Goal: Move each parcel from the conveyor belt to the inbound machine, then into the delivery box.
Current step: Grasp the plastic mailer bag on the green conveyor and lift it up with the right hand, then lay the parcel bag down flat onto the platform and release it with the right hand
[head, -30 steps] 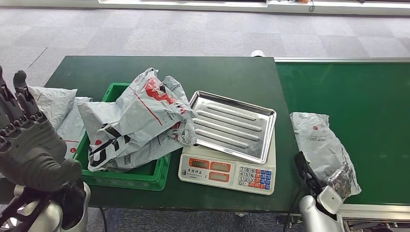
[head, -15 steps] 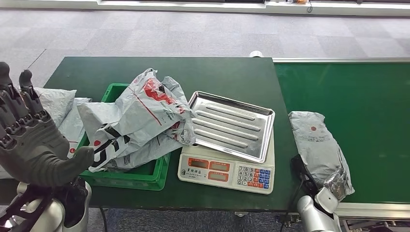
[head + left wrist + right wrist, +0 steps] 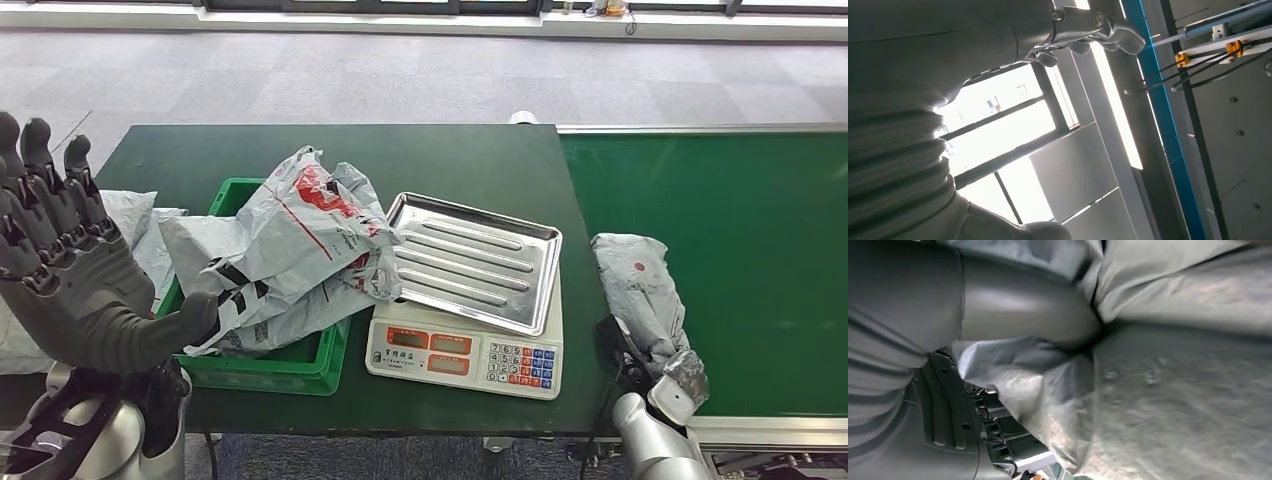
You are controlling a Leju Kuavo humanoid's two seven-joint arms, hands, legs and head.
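A grey parcel (image 3: pixel 640 285) lies at the near left end of the green conveyor belt (image 3: pixel 740 230). My right hand (image 3: pixel 632 362) grips its near end; in the right wrist view the thumb (image 3: pixel 1023 305) presses into the grey parcel (image 3: pixel 1173 390) and the fingers (image 3: pixel 998 435) curl under it. The inbound machine is a scale (image 3: pixel 460 355) with a bare steel tray (image 3: pixel 475 262). The green delivery box (image 3: pixel 290 368) holds several piled parcels (image 3: pixel 290 235). My left hand (image 3: pixel 70 275) is raised near the box's left side, fingers spread and holding nothing.
More grey parcels (image 3: pixel 135 225) lie on the dark green table (image 3: pixel 440 160) to the left of the box. Grey carpet stretches beyond the table. The left wrist view looks up past my left hand (image 3: pixel 923 100) at windows and a ceiling.
The parcel on the belt has bunched up and its near end has lifted in my right hand. My left hand has risen higher with its thumb spread toward the box.
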